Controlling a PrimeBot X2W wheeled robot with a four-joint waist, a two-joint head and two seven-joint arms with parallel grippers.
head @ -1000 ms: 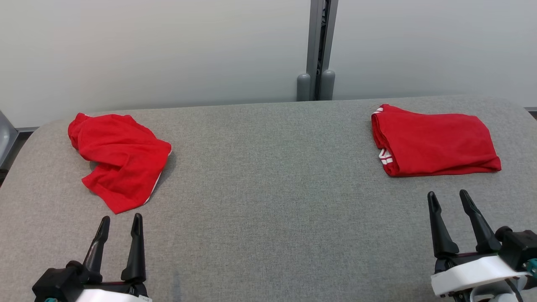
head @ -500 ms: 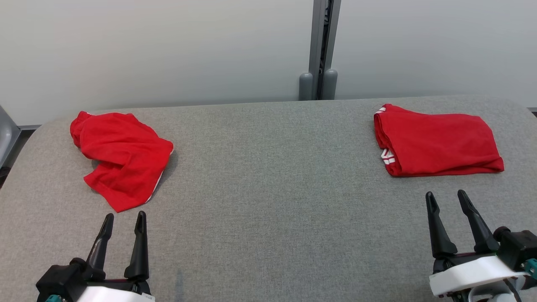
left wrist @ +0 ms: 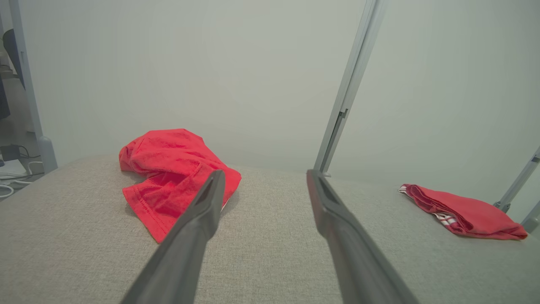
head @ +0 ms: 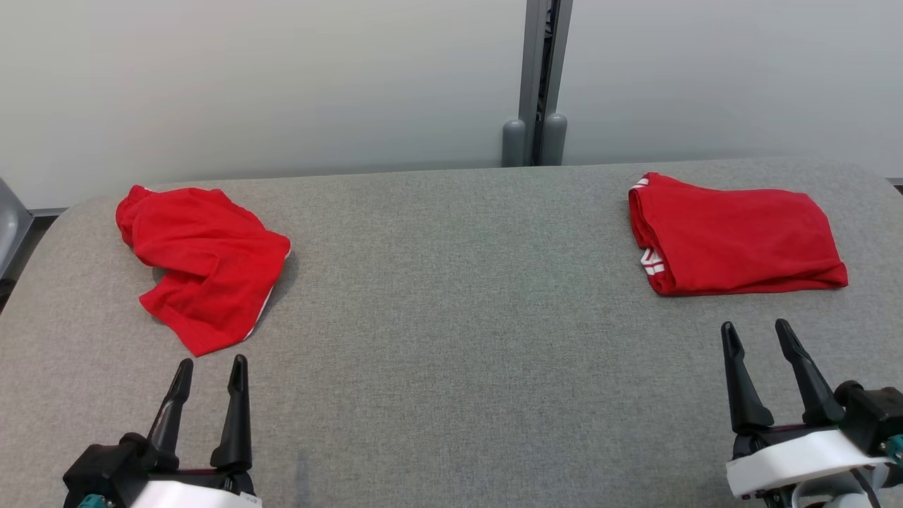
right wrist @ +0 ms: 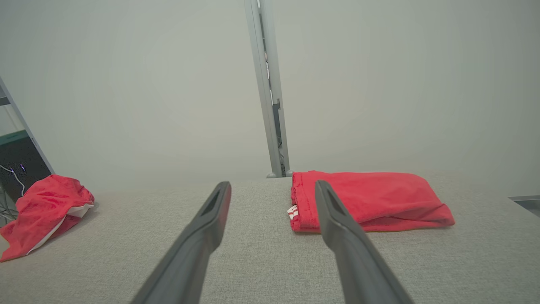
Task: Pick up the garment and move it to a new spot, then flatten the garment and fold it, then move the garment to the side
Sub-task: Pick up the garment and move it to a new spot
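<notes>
Left pincer (head: 211,364) and right pincer (head: 755,327) gape empty; a shallow pinch may bunch the upper-left crumpled red cloth garment (head: 204,257).

Grey fabric table (head: 451,317); pale wall panels (head: 247,85) behind, split by grey metal post (head: 542,77).

— Where does the folded red garment (right wrist: 371,202) lie?
— On the grey padded table (right wrist: 253,270), just right of the foot of the metal post (right wrist: 270,105). White stripes show at the end nearest the post.
— And the crumpled red garment (right wrist: 42,215)?
— Far left of the post, at the view's edge.
— The right gripper (right wrist: 272,185)?
— Fingers spread wide, one tip either side of the post's foot.
</notes>
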